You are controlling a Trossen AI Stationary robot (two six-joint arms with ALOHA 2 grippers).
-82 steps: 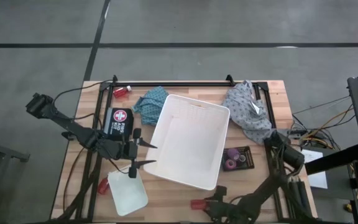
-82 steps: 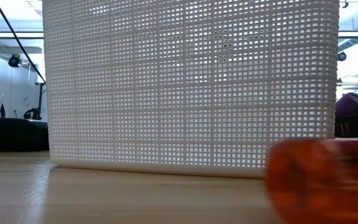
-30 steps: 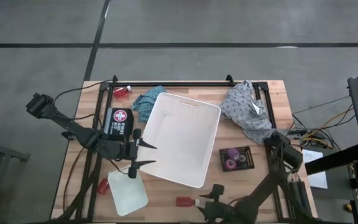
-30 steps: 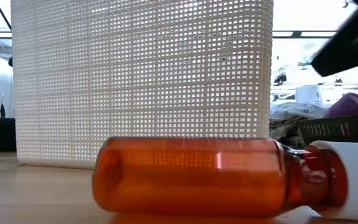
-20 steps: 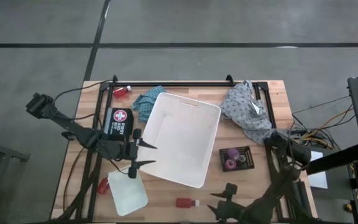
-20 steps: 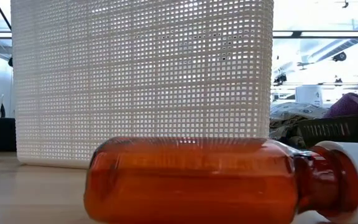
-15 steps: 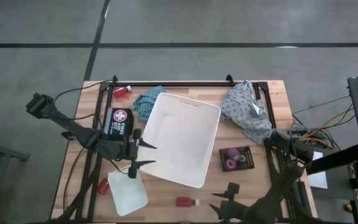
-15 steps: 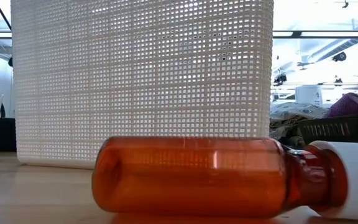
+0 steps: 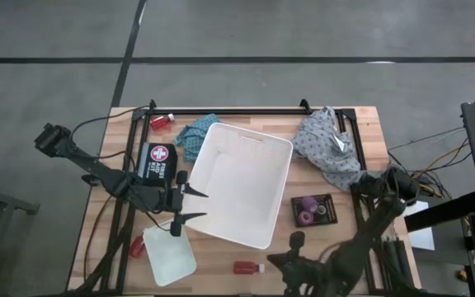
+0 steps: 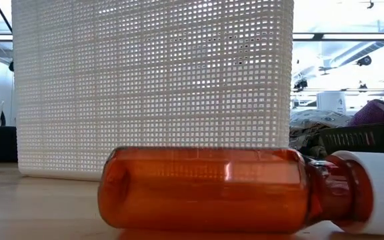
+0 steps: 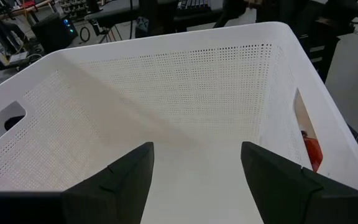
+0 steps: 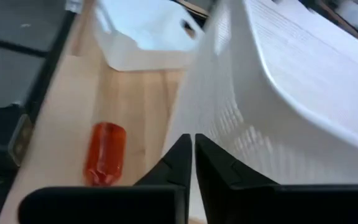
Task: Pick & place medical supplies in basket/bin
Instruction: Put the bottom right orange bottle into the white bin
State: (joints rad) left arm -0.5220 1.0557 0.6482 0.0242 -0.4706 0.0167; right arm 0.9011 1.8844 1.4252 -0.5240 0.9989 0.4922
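My right hand (image 9: 293, 242) is closed on nothing; the red bottle (image 9: 247, 267) lies on the tabletop (image 9: 336, 124) just beside it, untouched, near the white basket (image 9: 264, 150).

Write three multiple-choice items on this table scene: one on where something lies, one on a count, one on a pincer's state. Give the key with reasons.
1. Where does the red bottle with the white cap nearest the right pincer lie?
A. inside the large white plastic basket
B. on the wooden table by the basket's near edge
C. on the flat black tray

2. How many purple rolls sit on the black tray?
A. two
B. four
C. none

3. How do the right pincer's fingers stand?
A. wide open
B. shut on a bottle
C. shut, holding nothing

Key: B, the red bottle lies on its side on the table outside the basket. A, two purple rolls show on the black tray. C, the right pincer has its fingers pressed together with nothing between them.
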